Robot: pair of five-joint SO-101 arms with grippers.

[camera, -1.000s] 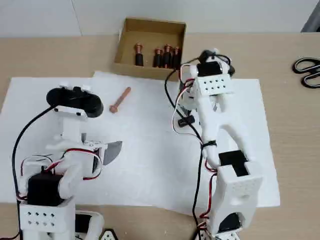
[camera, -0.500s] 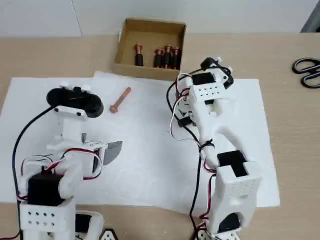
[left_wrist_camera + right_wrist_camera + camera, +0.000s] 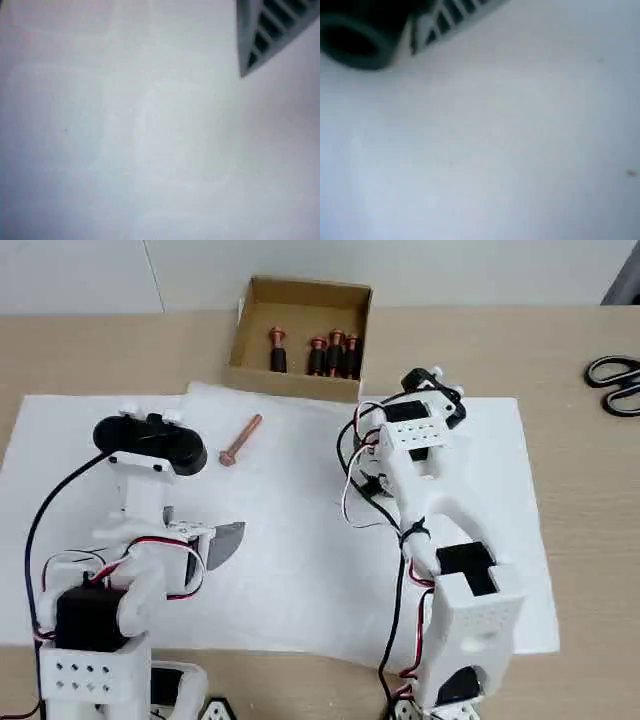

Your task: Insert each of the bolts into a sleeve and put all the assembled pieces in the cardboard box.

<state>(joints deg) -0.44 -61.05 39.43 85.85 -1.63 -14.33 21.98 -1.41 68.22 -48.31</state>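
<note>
four assembled pieces (image 3: 318, 352) stand in the box (image 3: 243, 335) at the far side of the worktop (image 3: 100, 340), so most of the job looks done. one bare bolt (image 3: 240, 440) lies on the white sheet (image 3: 300, 560) near the box, and a black sleeve (image 3: 355, 40) sits beside the right jaws (gripped or not, i cannot tell). the left jaws hang over bare sheet, their opening unclear. what remains, i judge: join that pair, then box it.
</note>
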